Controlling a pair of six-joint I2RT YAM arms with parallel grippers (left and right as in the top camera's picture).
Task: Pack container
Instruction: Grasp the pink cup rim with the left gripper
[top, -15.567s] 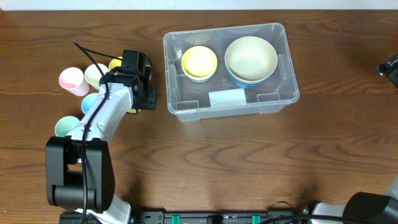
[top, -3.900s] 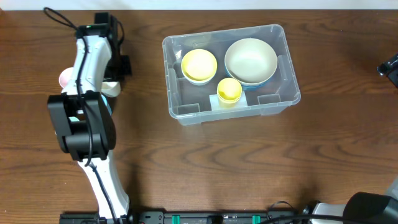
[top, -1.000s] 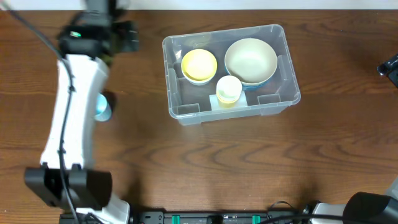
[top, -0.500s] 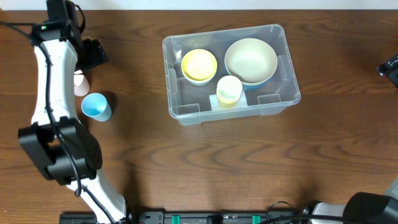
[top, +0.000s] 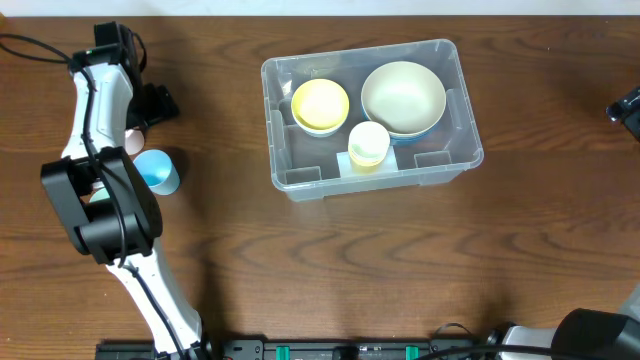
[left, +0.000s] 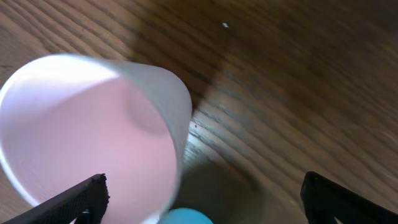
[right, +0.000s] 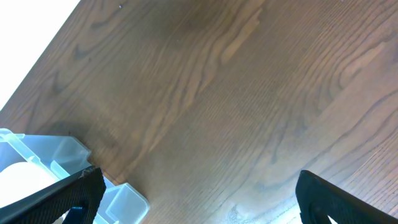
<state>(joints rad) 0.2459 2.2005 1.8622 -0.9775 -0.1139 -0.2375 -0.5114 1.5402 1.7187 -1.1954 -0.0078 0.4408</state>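
Left claw (left: 205, 202) spread wide, beside pink cup (left: 87, 130)

Blue cup (top: 156, 171) crowds the pink cup (left: 87, 124) under the left end effector (left: 205, 198).

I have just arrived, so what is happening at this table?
A robot is packing tableware into the clear container. A yellow bowl, a big cream bowl and a stack of cups already sit inside it. The left end effector is open over the pink cup, which stands on the table beside the blue cup. It grips nothing yet. The right end effector is open too, off at the far right, and holds nothing.
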